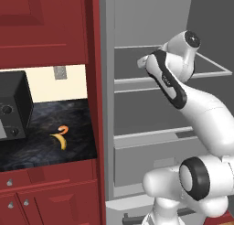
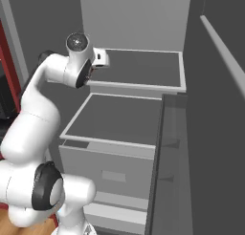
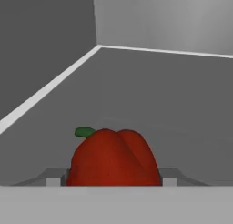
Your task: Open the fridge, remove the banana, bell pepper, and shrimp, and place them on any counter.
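Note:
The fridge stands open, with my arm reaching onto an upper shelf. In the hand view the red bell pepper with its green stem sits on that shelf between my finger tips, which press against its two sides: the gripper is shut on it. My hand hovers at the shelf's front left corner, and the base views hide the pepper behind it. The yellow banana and the orange curled shrimp lie together on the black counter left of the fridge.
A black microwave stands at the counter's left end. Red cabinets hang above and below the counter. The open fridge door stands close on the right. A lower shelf and a drawer sit under the hand.

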